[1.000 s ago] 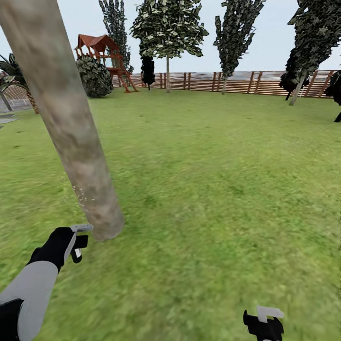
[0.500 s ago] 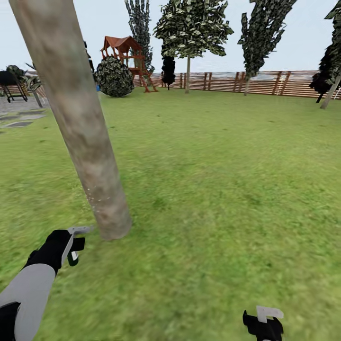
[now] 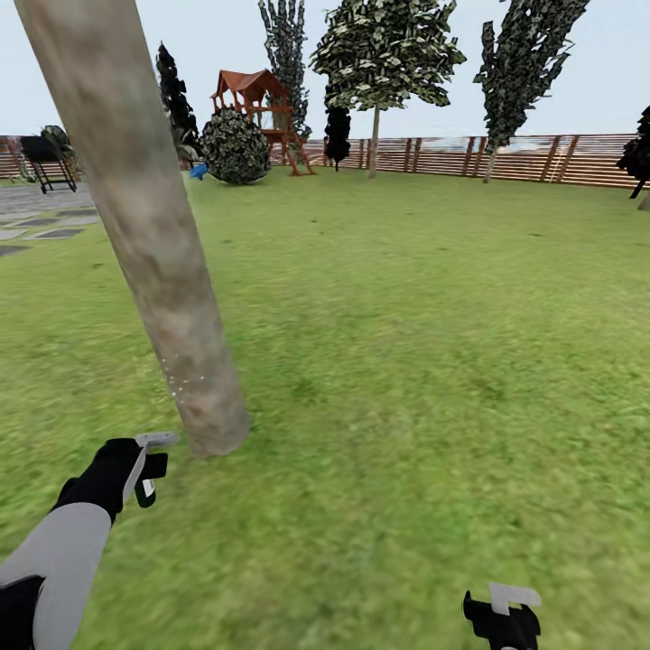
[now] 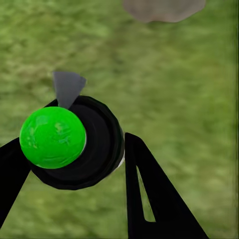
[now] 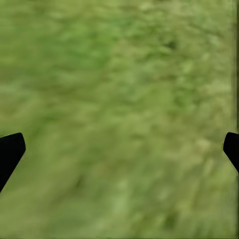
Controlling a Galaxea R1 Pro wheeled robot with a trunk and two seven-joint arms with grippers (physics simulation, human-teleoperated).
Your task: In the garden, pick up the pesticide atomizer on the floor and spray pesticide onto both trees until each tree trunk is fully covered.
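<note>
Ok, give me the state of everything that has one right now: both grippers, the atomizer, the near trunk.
left gripper: shut on the pesticide atomizer, low beside the trunk's base.
pesticide atomizer: held, off the grass, grey spray head toward the trunk.
right gripper: open, nothing between its fingers, over grass.
tree trunk: standing, with a few pale specks low on it; how much is covered I cannot tell.

Big tree trunk stands front left on the grass, with the left gripper and its atomizer just in front of the base. Right gripper sits way off right. Fence and playhouse at the back.
</note>
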